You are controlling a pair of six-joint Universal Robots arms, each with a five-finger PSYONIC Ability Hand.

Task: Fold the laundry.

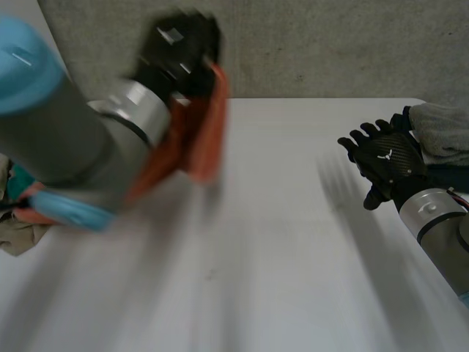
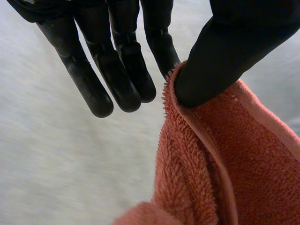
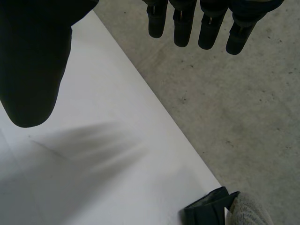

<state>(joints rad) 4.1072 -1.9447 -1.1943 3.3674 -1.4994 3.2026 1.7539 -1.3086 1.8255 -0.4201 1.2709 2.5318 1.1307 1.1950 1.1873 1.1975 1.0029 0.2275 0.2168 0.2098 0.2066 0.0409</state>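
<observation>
An orange terry towel (image 1: 201, 139) hangs from my left hand (image 1: 179, 48), raised over the table's far left. In the left wrist view the thumb (image 2: 220, 61) pinches the towel's hemmed edge (image 2: 197, 122) against a finger, and the rest of the towel (image 2: 243, 168) drops below the palm. My right hand (image 1: 385, 158) hovers over the table's right side, fingers straight and spread, holding nothing. The right wrist view has its fingers (image 3: 187, 26) and thumb (image 3: 33, 70) above the white table (image 3: 93, 178) near its far edge.
A heap of clothes (image 1: 18, 213) lies at the table's left edge, partly behind my left arm. A grey garment (image 1: 443, 128) over dark cloth lies at the right edge, beside my right hand. A grey wall (image 1: 330, 44) runs behind the table.
</observation>
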